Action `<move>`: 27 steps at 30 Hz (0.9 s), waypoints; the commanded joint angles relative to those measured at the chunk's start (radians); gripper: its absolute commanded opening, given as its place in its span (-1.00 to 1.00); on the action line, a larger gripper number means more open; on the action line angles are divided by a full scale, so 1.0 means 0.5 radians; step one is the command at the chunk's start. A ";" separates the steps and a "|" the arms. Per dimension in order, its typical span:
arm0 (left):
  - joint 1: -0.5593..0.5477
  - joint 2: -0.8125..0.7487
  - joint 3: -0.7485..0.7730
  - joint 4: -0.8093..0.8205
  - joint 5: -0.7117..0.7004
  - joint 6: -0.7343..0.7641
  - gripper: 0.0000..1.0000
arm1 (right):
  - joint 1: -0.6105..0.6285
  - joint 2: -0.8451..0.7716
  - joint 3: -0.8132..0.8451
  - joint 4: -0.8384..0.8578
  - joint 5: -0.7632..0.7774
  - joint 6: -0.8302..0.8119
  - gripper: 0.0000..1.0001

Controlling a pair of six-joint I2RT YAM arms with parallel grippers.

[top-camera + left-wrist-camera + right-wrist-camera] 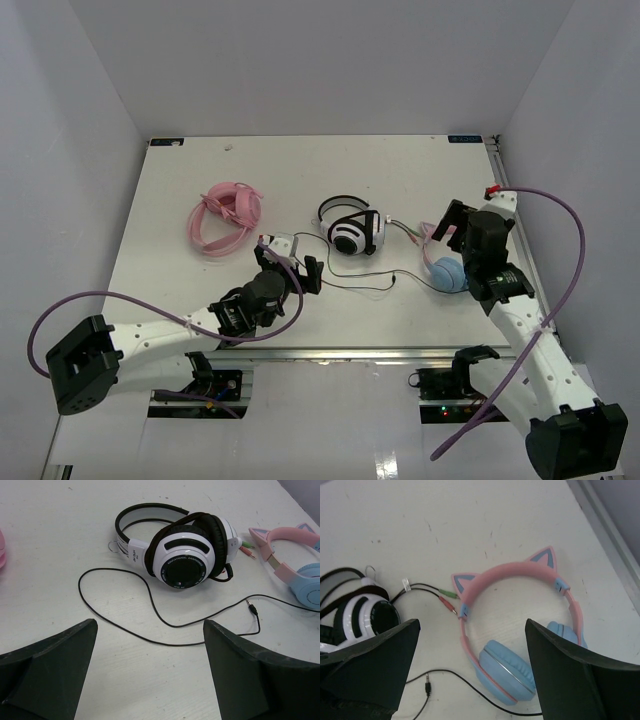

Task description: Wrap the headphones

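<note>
The headphones (507, 672), with light blue ear cups and a pink cat-ear headband, lie flat on the table at the right (447, 272). They also show at the right edge of the left wrist view (300, 577). Their thin dark cable (150, 605) trails left across the table and ends in a loose plug (252, 607). My right gripper (472, 680) is open and hovers over one blue ear cup. My left gripper (150, 680) is open over bare table just short of the cable loop.
White-and-black headphones (350, 228) lie mid-table, their red and green plugs (447, 599) beside the pink headband. All-pink headphones (225, 215) lie at the left. The table's right edge (510, 215) runs close to my right arm.
</note>
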 commanded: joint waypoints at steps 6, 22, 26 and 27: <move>-0.003 -0.102 0.035 0.021 0.007 -0.008 0.96 | -0.170 0.208 -0.133 -0.026 -0.231 -0.037 0.85; -0.003 -0.093 0.051 0.006 0.007 -0.004 0.96 | -0.654 0.413 0.010 -0.018 -0.240 0.016 0.83; -0.003 -0.135 0.037 0.005 0.021 -0.017 0.96 | -0.682 0.449 -0.018 -0.024 -0.345 0.043 0.84; -0.003 -0.148 0.035 0.003 0.026 -0.017 0.96 | -0.680 0.451 -0.052 -0.022 -0.362 0.061 0.84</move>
